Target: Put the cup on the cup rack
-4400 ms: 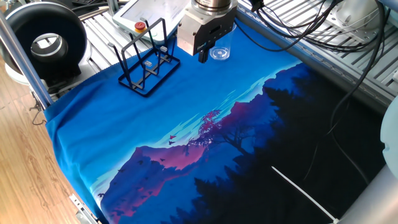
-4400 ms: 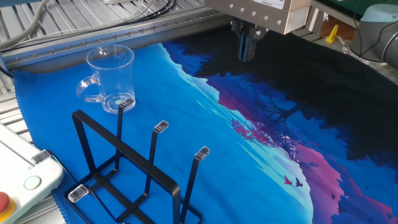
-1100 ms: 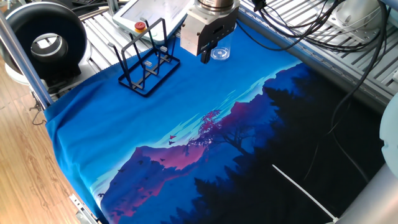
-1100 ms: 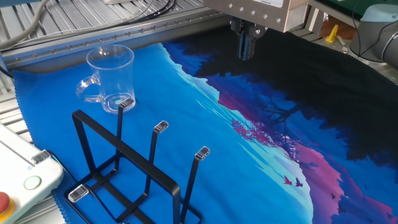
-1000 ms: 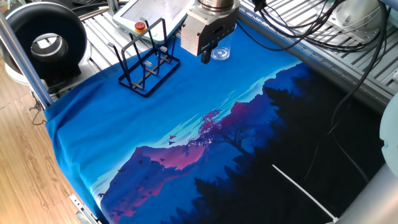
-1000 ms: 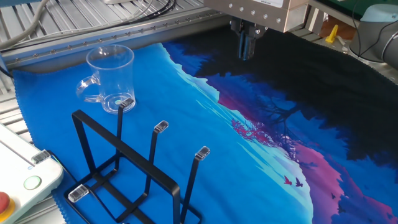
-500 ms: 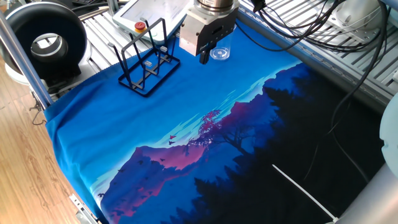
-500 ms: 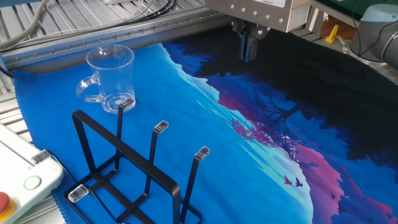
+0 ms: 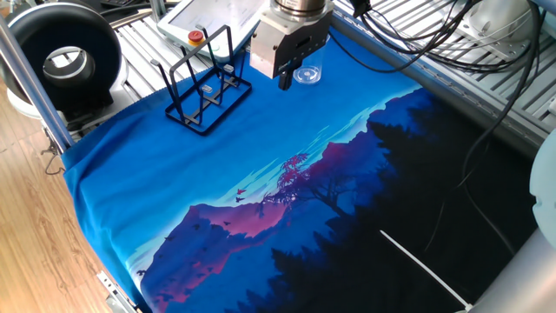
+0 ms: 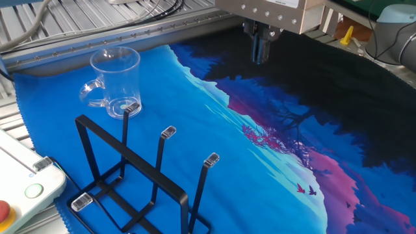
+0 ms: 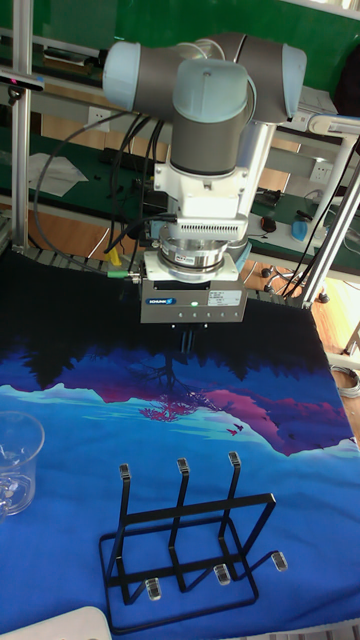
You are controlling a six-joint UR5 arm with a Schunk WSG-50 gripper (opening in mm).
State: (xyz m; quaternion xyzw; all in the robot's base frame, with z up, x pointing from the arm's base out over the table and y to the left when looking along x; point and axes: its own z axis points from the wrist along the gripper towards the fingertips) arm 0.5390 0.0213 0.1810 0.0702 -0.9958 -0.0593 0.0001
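The cup (image 10: 114, 79) is a clear glass with a small handle on its left. It stands upright on the blue cloth and also shows at the left edge of the tall view (image 11: 16, 462). The cup rack (image 10: 133, 174) is black wire with upright prongs; it stands empty beside the cup, toward the camera (image 9: 206, 89) (image 11: 186, 540). My gripper (image 10: 260, 53) hangs above the cloth, well to the right of the cup, fingers together and holding nothing. In one fixed view the gripper (image 9: 284, 81) partly covers the cup (image 9: 307, 73).
A white teach pendant with a red button (image 9: 198, 36) lies behind the rack, on the slatted metal frame. A black round duct (image 9: 65, 59) sits at the far left, and black cables (image 9: 434, 43) hang at the back right. The printed cloth (image 9: 261, 200) covers the table.
The gripper has shifted only by a hair. The cup and the rack stand where they were.
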